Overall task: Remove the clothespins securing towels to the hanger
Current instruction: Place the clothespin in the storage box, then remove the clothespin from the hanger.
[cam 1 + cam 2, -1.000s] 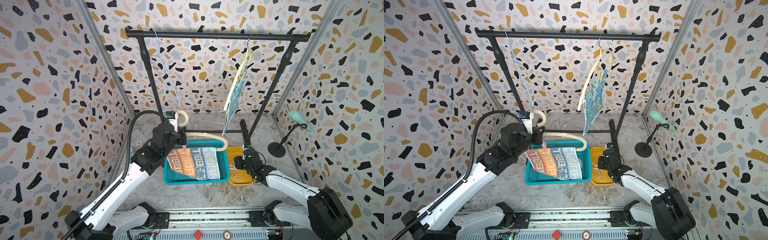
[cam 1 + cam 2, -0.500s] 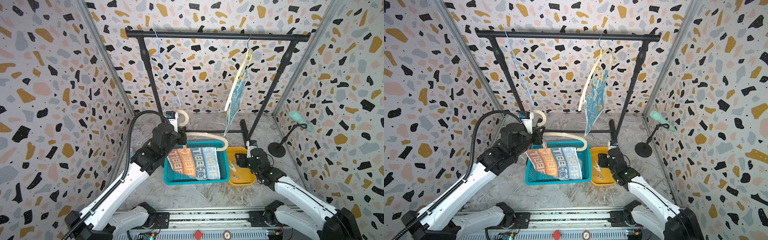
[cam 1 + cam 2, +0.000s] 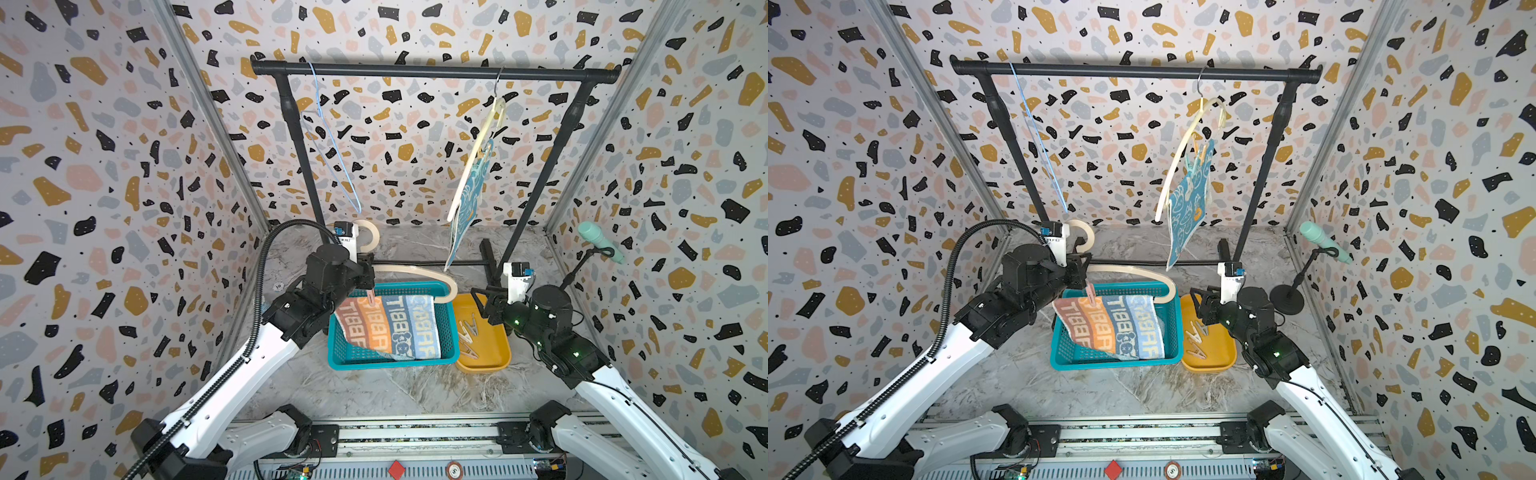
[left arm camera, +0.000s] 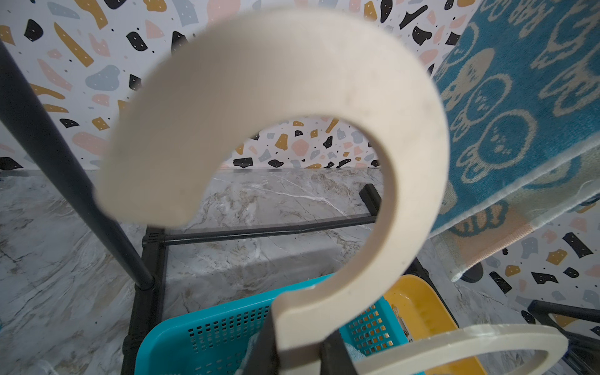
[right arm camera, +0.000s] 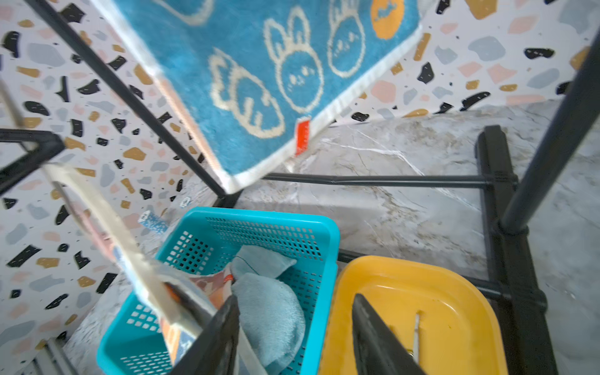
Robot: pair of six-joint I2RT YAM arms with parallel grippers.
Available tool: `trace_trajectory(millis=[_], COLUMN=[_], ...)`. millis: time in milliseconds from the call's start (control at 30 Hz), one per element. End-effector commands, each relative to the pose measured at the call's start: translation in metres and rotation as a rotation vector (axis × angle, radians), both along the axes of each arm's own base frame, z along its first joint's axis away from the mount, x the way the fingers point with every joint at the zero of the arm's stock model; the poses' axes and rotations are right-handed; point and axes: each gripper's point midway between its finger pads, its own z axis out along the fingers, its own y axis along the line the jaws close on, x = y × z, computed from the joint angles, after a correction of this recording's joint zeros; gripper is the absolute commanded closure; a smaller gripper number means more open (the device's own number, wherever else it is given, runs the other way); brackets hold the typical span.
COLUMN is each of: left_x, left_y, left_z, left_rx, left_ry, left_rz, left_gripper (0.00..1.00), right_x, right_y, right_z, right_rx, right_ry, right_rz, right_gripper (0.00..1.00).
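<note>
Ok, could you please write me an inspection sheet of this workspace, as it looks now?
Surface: marble-look tabletop, teal basket and yellow tray on it.
Job's things: striped towel on cream hanger, one pink clothespin on it; rabbit towel pinned to second hanger on rail; loose clothespins in tray; pale blue towel in basket.
Clutter: empty blue wire hanger; mint microphone.
Grippers: left gripper jaws shut on cream hanger; right gripper jaws open, empty.
Cables: black conduit along left arm.
Surroundings: terrazzo walls.
</note>
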Motion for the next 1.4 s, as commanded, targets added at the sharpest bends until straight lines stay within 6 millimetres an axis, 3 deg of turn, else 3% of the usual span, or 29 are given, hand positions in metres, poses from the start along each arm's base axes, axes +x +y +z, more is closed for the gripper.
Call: trace_trajectory(millis=[0,233,667,1367], left_x=[0.000,0.001,0.001,0.002], left_y=[-0.007,-0.009,-0.013,-0.015], left_z=[0.031,0.033,0.030,0.026], left_rx=[-0.057,-0.069,-0.092,-0.099], left_ry=[-0.071,-0.068,-0.058,-0.053], left_rz=[-0.026,-0.035,-0.045,-0.051], left_gripper=[1.00,1.00,1.00,1.00], right_x=[-0.021,-0.048,-0.062,-0.041], right_y=[0.019,0.051,0.106,0.169], right_z=[0.027,0.046,0.047,0.036], right_rx=[0.007,0.026,-0.010,-0.076], right_ry=[-0.078,-0.167,-0.194,-0.203], right_rz=[0.139,0.294,0.440,0.492], right_gripper=[0.44,0.44,0.44,0.41])
